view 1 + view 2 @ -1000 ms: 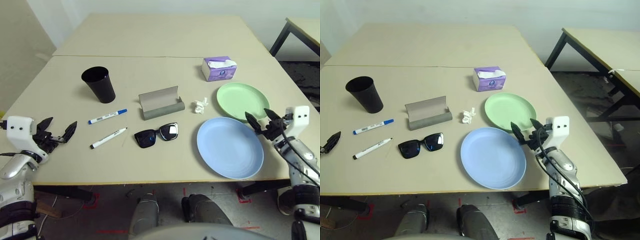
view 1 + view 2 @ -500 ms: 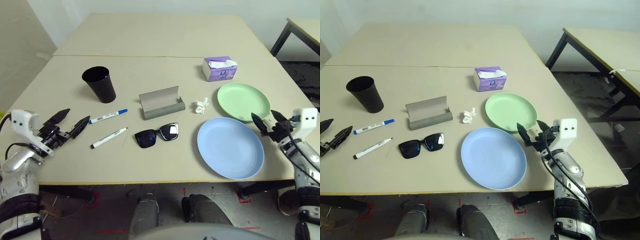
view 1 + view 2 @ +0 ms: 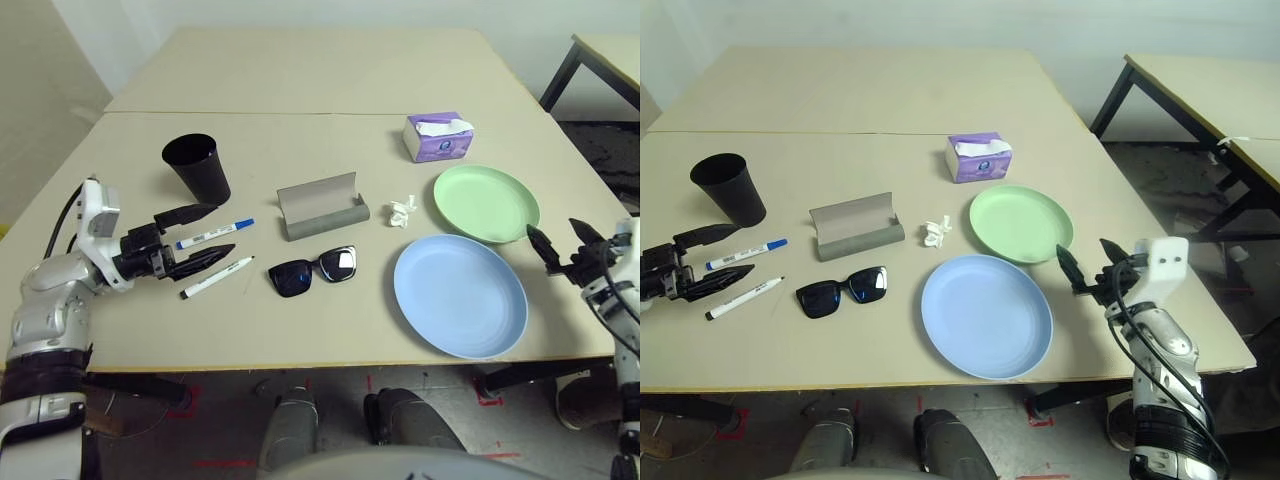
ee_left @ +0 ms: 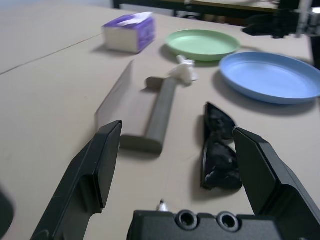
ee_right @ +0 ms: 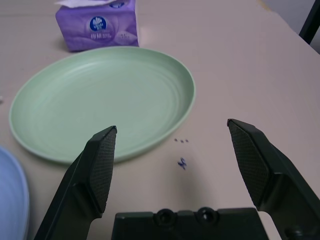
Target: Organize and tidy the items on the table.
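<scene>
On the table (image 3: 300, 80) a black cup (image 3: 196, 168) stands at the left, with a blue-capped marker (image 3: 215, 233) and a black-capped marker (image 3: 217, 276) in front of it. My left gripper (image 3: 222, 229) is open, its fingers either side of the blue-capped marker's left end. In the middle lie the open grey glasses case (image 3: 322, 207) and the black sunglasses (image 3: 312, 270). A crumpled tissue (image 3: 401, 211), a green plate (image 3: 486, 203) and a light-blue plate (image 3: 460, 294) sit to the right. My right gripper (image 3: 555, 238) hangs open and empty just right of the green plate.
A purple tissue box (image 3: 438, 137) stands behind the green plate. A seam crosses the tabletop behind the items. A second, dark-legged table (image 3: 1200, 85) stands off to the right. The table's right edge is close to my right gripper.
My left arm has swung in from the table's left edge to the markers. My right arm has drawn back to the right, away from the plates. Both grippers stayed open.
</scene>
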Controlling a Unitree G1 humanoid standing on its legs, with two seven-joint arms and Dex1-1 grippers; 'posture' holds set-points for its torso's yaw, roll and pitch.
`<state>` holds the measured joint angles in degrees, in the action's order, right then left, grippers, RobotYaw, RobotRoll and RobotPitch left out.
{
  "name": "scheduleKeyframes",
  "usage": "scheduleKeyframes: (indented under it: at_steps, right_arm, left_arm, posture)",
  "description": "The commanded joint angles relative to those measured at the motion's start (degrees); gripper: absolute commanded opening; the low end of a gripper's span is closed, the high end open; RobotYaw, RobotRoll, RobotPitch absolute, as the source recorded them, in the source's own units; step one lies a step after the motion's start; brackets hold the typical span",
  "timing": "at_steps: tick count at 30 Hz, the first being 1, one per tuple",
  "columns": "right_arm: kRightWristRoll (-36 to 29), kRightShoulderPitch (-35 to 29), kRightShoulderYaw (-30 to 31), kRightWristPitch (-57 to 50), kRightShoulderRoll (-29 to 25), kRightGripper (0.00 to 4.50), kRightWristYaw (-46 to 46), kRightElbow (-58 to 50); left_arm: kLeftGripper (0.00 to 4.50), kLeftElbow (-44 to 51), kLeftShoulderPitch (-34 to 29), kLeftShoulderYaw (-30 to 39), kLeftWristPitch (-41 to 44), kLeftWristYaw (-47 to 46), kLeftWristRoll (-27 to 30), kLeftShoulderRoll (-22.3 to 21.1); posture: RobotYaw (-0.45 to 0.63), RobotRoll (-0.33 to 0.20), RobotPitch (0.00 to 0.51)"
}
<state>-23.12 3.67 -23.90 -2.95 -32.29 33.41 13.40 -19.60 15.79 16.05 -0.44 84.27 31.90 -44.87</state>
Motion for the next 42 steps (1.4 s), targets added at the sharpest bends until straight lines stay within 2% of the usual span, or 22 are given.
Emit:
scheduleKeyframes:
  at_steps: [1, 9, 15, 19, 26, 32, 42]
  right_arm:
    - [-2.27, -3.22, -1.78, -6.66, -2.28, 4.5, -0.23, -7.15]
    - [-11.81, -18.01, -5.58, -32.26, -9.02, 4.5, -0.77, -32.15]
    - [-20.37, -22.15, -6.33, -46.4, -12.82, 4.5, 1.26, -40.16]
    - [-24.9, -23.3, -5.84, -53.07, -15.16, 4.5, 3.31, -42.0]
    - [-28.31, -24.14, -4.59, -59.15, -16.95, 4.5, 5.59, -42.78]
    - [-32.48, -21.57, -2.5, -64.91, -17.41, 4.5, 6.08, -42.12]
    - [-33.2, -16.16, 1.76, -69.91, -19.66, 4.5, 6.48, -38.78]
  left_arm:
    - [4.49, -2.89, 1.56, -2.01, -2.08, 3.06, -1.02, 1.07]
    - [4.49, -14.0, 8.1, -4.53, -8.64, 4.92, -4.7, 4.7]
    - [4.49, -16.26, 9.82, -5.42, -10.75, 5.1, -5.96, 6.44]
    - [4.49, -14.86, 9.19, -5.26, -10.74, 4.52, -5.82, 6.6]
    - [4.49, -9.26, 6.23, -4.84, -8.64, 2.54, -4.81, 6.26]
    - [4.49, -5.53, 4.25, -4.4, -7.03, 0.52, -4.23, 5.92]
    - [4.49, 0.12, 0.8, -3.76, -5.63, -2.01, -3.03, 5.41]
  posture:
    - [-0.11, 0.0, 0.107]
    - [-0.17, 0.0, 0.11]
    - [-0.17, 0.0, 0.112]
    - [-0.16, 0.0, 0.112]
    - [-0.14, 0.0, 0.121]
    - [-0.12, 0.0, 0.127]
    - [-0.08, 0.0, 0.131]
